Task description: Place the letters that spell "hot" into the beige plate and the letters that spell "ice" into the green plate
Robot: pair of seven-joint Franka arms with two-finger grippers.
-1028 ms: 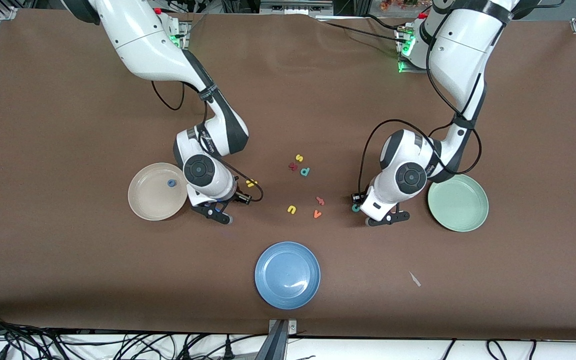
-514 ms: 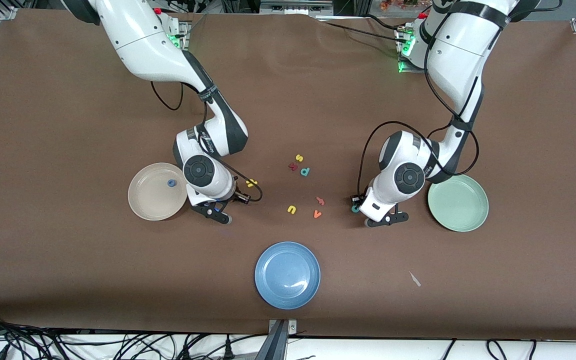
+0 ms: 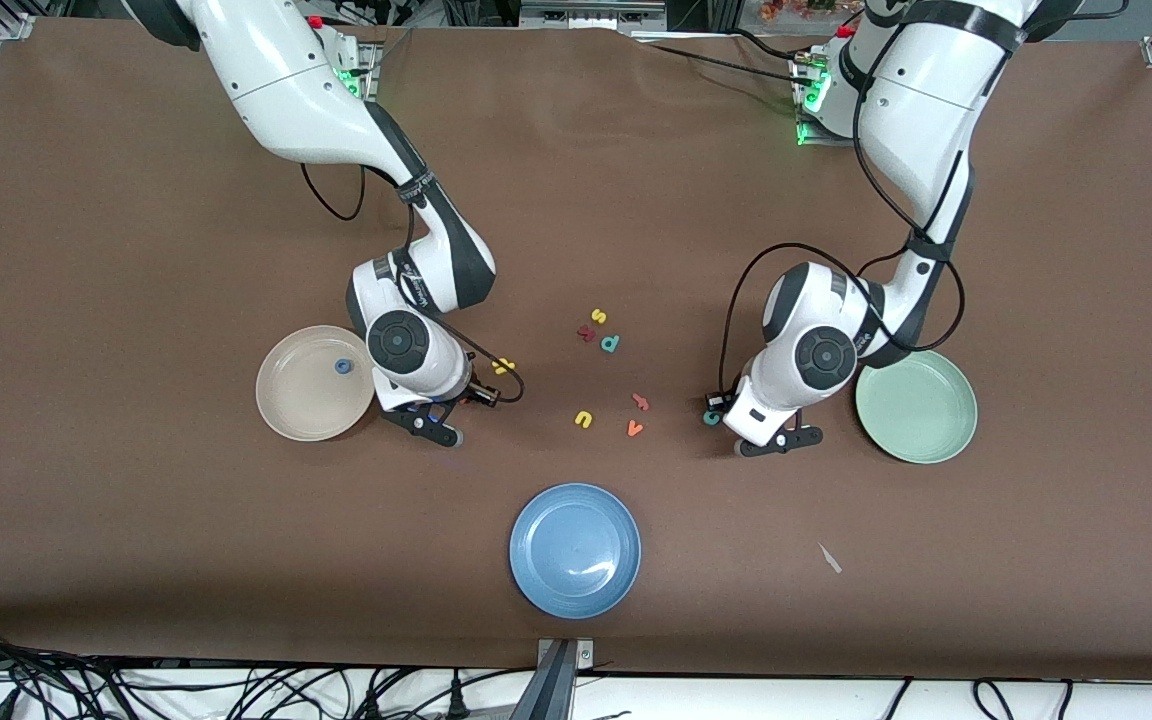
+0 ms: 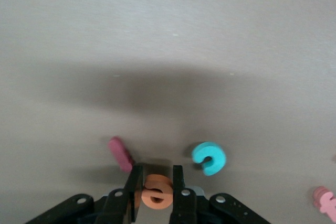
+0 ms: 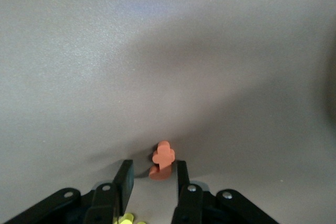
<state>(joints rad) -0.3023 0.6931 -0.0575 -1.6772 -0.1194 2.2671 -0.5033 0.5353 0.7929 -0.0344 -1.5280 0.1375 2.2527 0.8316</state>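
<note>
Left wrist view: the orange "e" (image 4: 157,193) is pinched by the left gripper (image 4: 157,171); the teal "c (image 3: 921,445)" lies just beside it. The orange "t" (image 5: 164,157) is straddled by the spread right gripper (image 5: 153,169), near the beige plate (image 3: 298,412).

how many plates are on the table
3: a beige plate toward the right arm's end, a green plate toward the left arm's end, and a blue plate between them, nearest the front camera.

blue "o" (image 3: 342,366) in beige plate (image 3: 296,410), green plate (image 3: 921,420)
</note>
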